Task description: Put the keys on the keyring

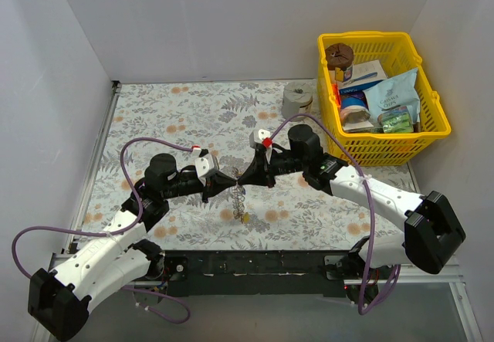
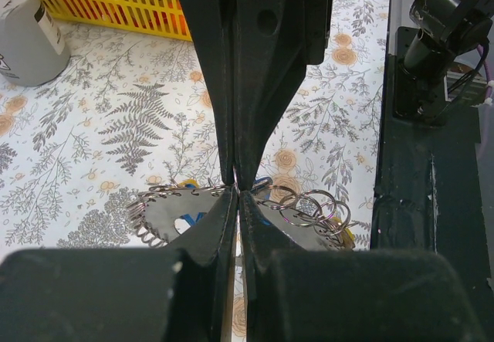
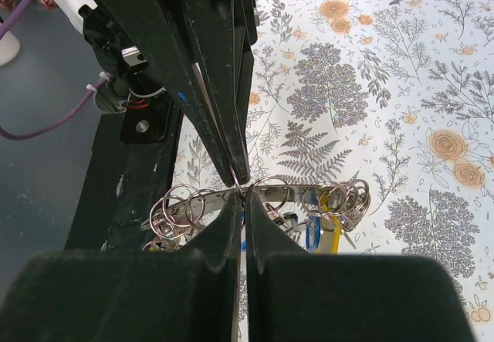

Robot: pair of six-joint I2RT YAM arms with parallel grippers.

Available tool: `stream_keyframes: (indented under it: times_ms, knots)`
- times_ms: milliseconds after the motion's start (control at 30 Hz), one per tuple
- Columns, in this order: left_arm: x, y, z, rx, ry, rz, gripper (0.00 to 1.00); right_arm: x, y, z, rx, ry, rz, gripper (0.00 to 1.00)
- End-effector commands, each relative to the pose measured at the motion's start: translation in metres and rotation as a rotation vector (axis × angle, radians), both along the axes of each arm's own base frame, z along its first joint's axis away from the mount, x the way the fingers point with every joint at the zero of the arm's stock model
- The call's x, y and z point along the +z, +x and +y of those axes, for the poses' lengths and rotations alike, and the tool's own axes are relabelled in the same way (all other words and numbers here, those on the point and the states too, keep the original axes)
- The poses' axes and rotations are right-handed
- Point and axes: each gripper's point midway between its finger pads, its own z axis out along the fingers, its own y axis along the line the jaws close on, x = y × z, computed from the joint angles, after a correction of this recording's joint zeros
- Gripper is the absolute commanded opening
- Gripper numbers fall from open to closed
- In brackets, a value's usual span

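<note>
- My left gripper is closed, its tips pinching the rim of the keyring, which hangs just below the fingertips over the table.
- My right gripper is closed too, nose to nose with the left and nipped on the same rim (the two pairs of tips touch, or as near as I can judge).
- Small split rings sit threaded along the keyring on both sides of the right gripper's tips.
- A blue key and a yellow key dangle side by side, just right of and below those tips.
- From overhead, the yellow key is the lowest thing beneath both grippers; I cannot tell whether it touches the table.
</note>
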Motion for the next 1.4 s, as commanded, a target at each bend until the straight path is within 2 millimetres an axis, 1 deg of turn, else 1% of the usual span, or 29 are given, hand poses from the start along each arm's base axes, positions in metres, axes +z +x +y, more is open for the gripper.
stream_keyframes:
  times_ms: [0,167,200,300,333,367,400,433,467,533,567,600,667,733,767,800,833,900,1100,1167,1200,1233,1267,1300,1367]
  knots:
    - [0.018,-0.002,-0.002,-0.020,-0.044,-0.069,0.00,0.021,0.001,0.006,0.025,0.054,-0.039,0.01]
    - [0.014,-0.003,-0.003,-0.033,-0.032,-0.047,0.00,0.020,0.004,0.006,0.013,0.038,-0.041,0.01]
    - [0.014,-0.001,-0.003,-0.027,-0.028,-0.048,0.00,0.016,0.004,0.004,0.011,0.017,-0.032,0.01]
    - [0.011,0.001,-0.002,-0.009,-0.015,-0.038,0.08,0.013,0.012,0.003,-0.016,-0.023,-0.063,0.01]
    - [0.009,0.003,-0.001,-0.002,-0.008,-0.034,0.11,0.003,0.015,-0.001,-0.030,-0.075,-0.067,0.01]
    - [0.009,0.003,-0.001,-0.004,-0.006,-0.036,0.19,0.011,0.021,0.001,-0.041,-0.075,-0.097,0.01]
    - [0.010,0.004,-0.001,-0.004,-0.002,-0.043,0.23,0.003,0.020,-0.003,-0.044,-0.122,-0.079,0.01]
    - [0.010,0.004,-0.002,-0.006,-0.001,-0.045,0.24,-0.005,0.021,-0.008,-0.047,-0.167,-0.080,0.01]
    - [0.006,0.004,-0.001,-0.004,0.015,-0.029,0.27,-0.007,0.022,-0.010,-0.051,-0.190,-0.081,0.01]
    - [0.003,0.005,-0.001,-0.006,0.035,-0.026,0.30,-0.006,0.026,-0.010,-0.057,-0.218,-0.089,0.01]
    - [0.002,0.006,-0.001,-0.005,0.042,-0.027,0.32,-0.012,0.024,-0.014,-0.051,-0.254,-0.075,0.01]
    - [0.002,0.008,-0.001,-0.006,0.050,-0.027,0.37,-0.009,0.027,-0.013,-0.053,-0.262,-0.078,0.01]
    - [-0.003,0.009,-0.001,-0.006,0.077,-0.013,0.39,-0.013,0.026,-0.016,-0.052,-0.297,-0.068,0.01]
    - [-0.004,0.011,-0.002,-0.009,0.093,0.002,0.43,-0.013,0.029,-0.017,-0.058,-0.316,-0.069,0.01]
    - [-0.004,0.012,-0.002,-0.012,0.095,0.005,0.44,-0.013,0.029,-0.017,-0.053,-0.322,-0.069,0.01]
    - [-0.004,0.012,-0.004,-0.021,0.094,0.009,0.45,-0.019,0.027,-0.020,-0.044,-0.350,-0.054,0.01]
    - [-0.002,0.012,-0.005,-0.027,0.092,0.008,0.47,-0.017,0.028,-0.019,-0.043,-0.354,-0.059,0.01]
    - [-0.002,0.012,-0.007,-0.034,0.089,0.021,0.48,-0.023,0.025,-0.021,-0.020,-0.382,-0.043,0.01]
    - [0.006,0.019,-0.020,-0.033,0.029,0.087,0.48,-0.023,0.021,-0.021,0.009,-0.390,-0.029,0.01]
    - [0.007,0.023,-0.023,-0.020,0.005,0.084,0.48,-0.025,0.019,-0.022,0.016,-0.391,-0.025,0.01]
    - [0.012,0.024,-0.024,-0.012,-0.024,0.085,0.48,-0.024,0.018,-0.023,0.018,-0.389,-0.027,0.01]
    - [0.010,0.025,-0.024,-0.005,-0.032,0.093,0.48,-0.025,0.017,-0.024,0.021,-0.391,-0.024,0.01]
    - [0.004,0.026,-0.023,0.025,-0.037,0.114,0.48,-0.025,0.016,-0.024,0.023,-0.392,-0.021,0.01]
    - [0.007,0.028,-0.024,0.034,-0.070,0.102,0.48,-0.026,0.014,-0.025,0.027,-0.391,-0.019,0.01]
    - [0.006,0.024,-0.024,0.032,-0.114,0.122,0.48,-0.026,0.012,-0.025,0.038,-0.384,-0.019,0.01]
